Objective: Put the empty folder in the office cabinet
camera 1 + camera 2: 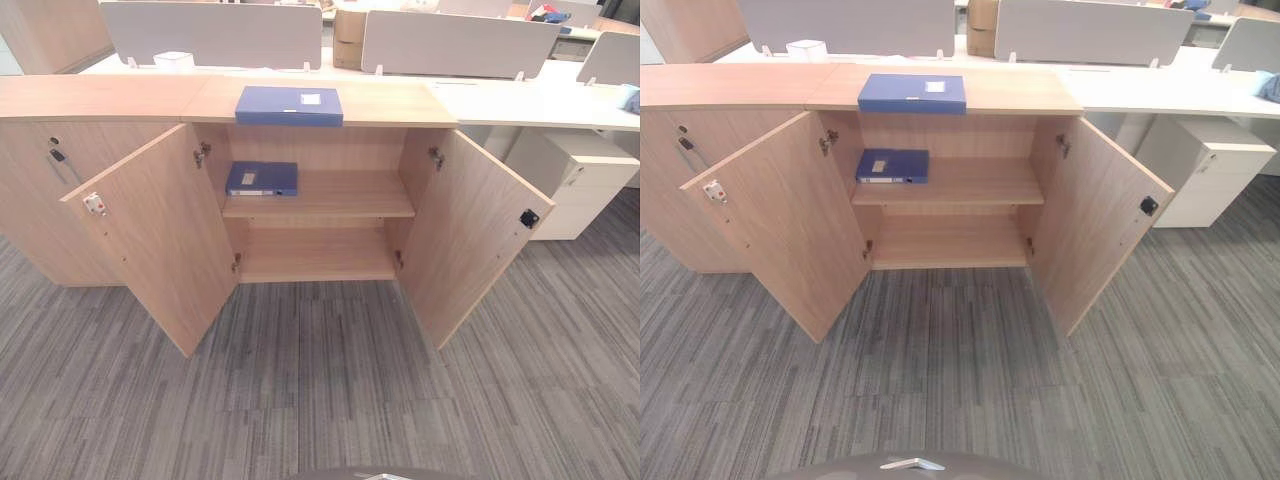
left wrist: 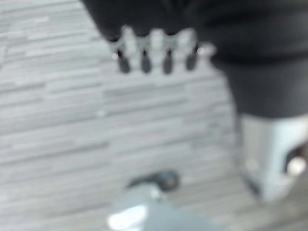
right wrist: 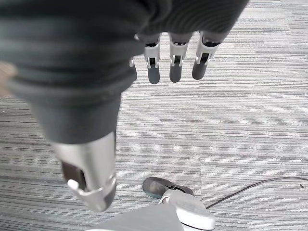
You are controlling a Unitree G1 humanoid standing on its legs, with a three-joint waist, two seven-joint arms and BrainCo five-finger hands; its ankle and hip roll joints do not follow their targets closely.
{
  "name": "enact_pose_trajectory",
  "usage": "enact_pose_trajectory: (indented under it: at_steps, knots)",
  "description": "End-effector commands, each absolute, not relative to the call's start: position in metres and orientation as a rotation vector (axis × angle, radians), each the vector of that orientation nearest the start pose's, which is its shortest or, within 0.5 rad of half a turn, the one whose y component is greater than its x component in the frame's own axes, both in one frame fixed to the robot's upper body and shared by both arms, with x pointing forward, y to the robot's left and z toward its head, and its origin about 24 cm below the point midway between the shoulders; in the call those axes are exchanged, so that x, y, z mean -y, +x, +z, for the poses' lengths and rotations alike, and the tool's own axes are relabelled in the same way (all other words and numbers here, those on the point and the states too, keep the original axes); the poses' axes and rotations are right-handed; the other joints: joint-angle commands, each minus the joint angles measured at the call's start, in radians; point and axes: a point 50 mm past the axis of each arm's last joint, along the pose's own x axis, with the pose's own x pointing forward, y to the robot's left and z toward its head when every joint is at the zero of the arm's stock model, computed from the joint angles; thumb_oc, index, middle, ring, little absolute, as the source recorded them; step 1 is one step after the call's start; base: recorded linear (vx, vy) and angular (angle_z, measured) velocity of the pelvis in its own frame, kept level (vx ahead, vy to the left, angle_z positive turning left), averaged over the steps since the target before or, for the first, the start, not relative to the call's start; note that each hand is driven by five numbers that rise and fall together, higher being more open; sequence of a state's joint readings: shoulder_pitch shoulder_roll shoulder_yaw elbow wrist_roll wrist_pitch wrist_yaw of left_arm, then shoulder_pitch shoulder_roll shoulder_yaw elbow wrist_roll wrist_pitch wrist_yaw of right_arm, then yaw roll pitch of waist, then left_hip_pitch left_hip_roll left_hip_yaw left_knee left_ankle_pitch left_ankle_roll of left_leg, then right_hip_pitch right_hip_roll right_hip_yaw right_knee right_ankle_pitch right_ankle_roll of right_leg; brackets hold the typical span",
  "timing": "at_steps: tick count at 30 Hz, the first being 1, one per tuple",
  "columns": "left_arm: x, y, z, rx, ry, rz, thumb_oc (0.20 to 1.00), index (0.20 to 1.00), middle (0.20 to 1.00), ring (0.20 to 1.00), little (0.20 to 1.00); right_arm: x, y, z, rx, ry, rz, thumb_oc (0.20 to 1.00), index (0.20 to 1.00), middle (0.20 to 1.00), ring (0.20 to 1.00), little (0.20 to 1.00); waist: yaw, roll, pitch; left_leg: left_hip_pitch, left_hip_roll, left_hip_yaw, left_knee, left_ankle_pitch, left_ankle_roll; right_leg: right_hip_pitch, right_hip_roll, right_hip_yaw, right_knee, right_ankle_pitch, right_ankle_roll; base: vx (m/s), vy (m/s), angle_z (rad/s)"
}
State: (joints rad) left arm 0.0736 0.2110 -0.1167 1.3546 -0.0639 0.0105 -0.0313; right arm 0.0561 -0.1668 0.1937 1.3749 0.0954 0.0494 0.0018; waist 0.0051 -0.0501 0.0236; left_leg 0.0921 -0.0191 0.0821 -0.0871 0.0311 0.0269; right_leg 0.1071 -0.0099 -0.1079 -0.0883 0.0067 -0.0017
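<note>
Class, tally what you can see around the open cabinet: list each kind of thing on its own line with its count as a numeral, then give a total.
Blue folders: 2 (one on the cabinet top, one on the upper shelf)
Open cabinet doors: 2 (left door, right door)
White drawer units: 1 (drawer unit)
Robot hands: 2 (left hand, right hand)
Total: 7

A wooden cabinet (image 1: 320,105) stands with both doors swung wide, left door (image 1: 160,235) and right door (image 1: 480,230) flanking the opening. A blue folder (image 1: 262,178) fills the upper shelf's (image 1: 340,195) left end; the lower shelf (image 1: 315,255) lies bare.
</note>
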Motion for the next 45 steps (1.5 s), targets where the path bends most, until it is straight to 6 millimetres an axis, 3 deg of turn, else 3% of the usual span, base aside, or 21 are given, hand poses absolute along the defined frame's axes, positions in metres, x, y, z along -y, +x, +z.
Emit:
enact_pose_trajectory:
  at_steps: [1,18,19,21,24,25,26,27,30,34,38,39,40,42,44,45]
  knots:
    - [-0.224,0.042,-0.173,-1.43,0.156,0.079,1.0,1.0,1.0,1.0,1.0,0.217,0.048,-0.174,-1.447,-0.258,0.008,1.0,1.0,1.0,1.0,1.0,-0.011,0.013,0.03,0.045,0.059,0.021,0.0,-0.106,-0.068,0.024,-0.053,-0.015,0.001,-0.029,0.093,0.01,-0.056,0.0]
    - [-0.235,0.054,-0.17,-1.387,0.144,0.135,1.0,1.0,1.0,1.0,1.0,0.23,0.064,-0.169,-1.398,-0.284,-0.019,1.0,1.0,1.0,1.0,1.0,-0.005,0.021,0.073,0.02,0.098,0.006,0.0,-0.07,-0.091,-0.028,-0.021,-0.024,0.064,-0.072,0.063,0.03,-0.07,0.03]
    - [-0.237,0.057,-0.169,-1.375,0.135,0.145,1.0,1.0,1.0,1.0,1.0,0.233,0.067,-0.168,-1.39,-0.294,-0.019,1.0,1.0,1.0,1.0,1.0,0.003,0.011,0.095,-0.032,0.102,0.007,0.107,-0.09,-0.092,-0.031,-0.024,-0.019,0.079,-0.083,0.051,0.0,-0.08,0.07]
    - [-0.237,0.06,-0.168,-1.365,0.132,0.146,1.0,1.0,1.0,1.0,1.0,0.234,0.07,-0.168,-1.382,-0.299,-0.019,1.0,1.0,1.0,1.0,1.0,0.007,0.006,0.107,-0.07,0.098,0.005,0.174,-0.104,-0.088,-0.033,-0.026,-0.02,0.082,-0.086,0.046,-0.04,-0.064,0.03]
    - [-0.235,0.069,-0.167,-1.338,0.125,0.155,1.0,1.0,1.0,1.0,1.0,0.243,0.075,-0.165,-1.376,-0.328,-0.04,1.0,1.0,1.0,1.0,1.0,0.019,-0.002,0.131,-0.201,0.088,0.004,0.262,-0.081,-0.076,-0.023,-0.041,-0.042,0.074,-0.096,0.041,-0.01,-0.022,0.1]
    - [-0.235,0.069,-0.167,-1.338,0.125,0.155,1.0,1.0,1.0,1.0,1.0,0.243,0.075,-0.165,-1.376,-0.328,-0.04,1.0,1.0,1.0,1.0,1.0,0.019,-0.002,0.131,-0.201,0.088,0.004,0.262,-0.081,-0.076,-0.023,-0.041,-0.042,0.074,-0.096,0.041,0.14,0.027,0.04]
    - [-0.233,0.066,-0.168,-1.348,0.132,0.141,1.0,1.0,1.0,1.0,1.0,0.247,0.074,-0.164,-1.385,-0.339,-0.048,1.0,1.0,1.0,1.0,1.0,0.031,-0.001,0.125,-0.277,0.08,0.019,0.24,-0.038,-0.074,-0.004,-0.038,-0.048,0.062,-0.1,0.045,0.23,0.07,0.14]
    - [-0.232,0.058,-0.17,-1.372,0.139,0.13,1.0,1.0,1.0,1.0,1.0,0.248,0.075,-0.163,-1.383,-0.342,-0.054,1.0,1.0,1.0,1.0,1.0,0.054,0.012,0.127,-0.339,0.073,0.024,0.169,0.048,-0.087,0.025,-0.028,-0.04,0.044,-0.112,0.049,0.28,0.097,0.25]
    - [-0.234,0.054,-0.17,-1.381,0.135,0.144,1.0,1.0,1.0,1.0,1.0,0.251,0.077,-0.162,-1.381,-0.347,-0.067,1.0,1.0,1.0,1.0,1.0,0.083,0.033,0.124,-0.374,0.064,0.021,0.058,0.094,-0.099,0.071,-0.019,-0.011,0.027,-0.132,0.055,0.2,0.095,0.13]
    - [-0.235,0.041,-0.171,-1.419,0.125,0.153,1.0,1.0,1.0,1.0,1.0,0.25,0.068,-0.164,-1.413,-0.341,-0.061,1.0,1.0,1.0,1.0,1.0,0.093,0.048,0.09,-0.338,0.065,0.014,0.022,0.131,-0.095,0.121,-0.022,0.012,0.015,-0.151,0.067,0.25,0.135,-0.44]
    - [-0.234,0.038,-0.172,-1.43,0.125,0.153,1.0,1.0,1.0,1.0,1.0,0.249,0.065,-0.165,-1.423,-0.337,-0.063,1.0,1.0,1.0,1.0,1.0,0.094,0.049,0.077,-0.329,0.057,0.015,0.022,0.131,-0.087,0.126,-0.034,0.016,0.015,-0.157,0.072,0.2,0.143,-0.36]
    - [-0.235,0.032,-0.172,-1.448,0.132,0.156,1.0,1.0,1.0,1.0,1.0,0.242,0.056,-0.168,-1.452,-0.303,-0.045,1.0,1.0,1.0,1.0,1.0,0.089,0.042,0.03,-0.266,0.0,0.022,0.018,0.088,-0.046,0.122,-0.112,0.036,0.107,-0.178,0.118,0.5,0.388,-0.04]
    - [-0.235,0.032,-0.172,-1.448,0.132,0.156,1.0,1.0,1.0,1.0,1.0,0.242,0.056,-0.168,-1.452,-0.303,-0.045,1.0,1.0,1.0,1.0,1.0,0.089,0.042,0.03,-0.266,0.0,0.022,0.018,0.088,-0.046,0.122,-0.112,0.036,0.107,-0.178,0.118,0.64,0.562,-0.08]
    - [-0.236,0.039,-0.171,-1.434,0.122,0.165,1.0,1.0,1.0,1.0,1.0,0.241,0.061,-0.168,-1.439,-0.292,-0.051,1.0,1.0,1.0,1.0,1.0,0.081,0.049,0.047,-0.197,-0.048,0.035,0.013,0.041,-0.003,0.008,-0.185,0.035,0.381,-0.069,0.148,0.2,0.31,-0.28]
    - [-0.237,0.05,-0.17,-1.405,0.124,0.174,1.0,1.0,1.0,1.0,1.0,0.243,0.071,-0.165,-1.405,-0.285,-0.071,1.0,1.0,1.0,1.0,1.0,0.063,0.064,0.074,-0.142,-0.067,0.035,0.0,0.011,0.019,-0.085,-0.226,-0.001,0.554,0.062,0.121,0.12,0.27,-0.69]
    - [-0.238,0.053,-0.169,-1.397,0.119,0.178,1.0,1.0,1.0,1.0,1.0,0.243,0.074,-0.165,-1.393,-0.281,-0.075,1.0,1.0,1.0,1.0,1.0,0.054,0.074,0.084,-0.121,-0.066,0.033,0.0,-0.006,0.024,-0.125,-0.248,-0.032,0.622,0.079,0.109,0.15,0.222,-0.28]
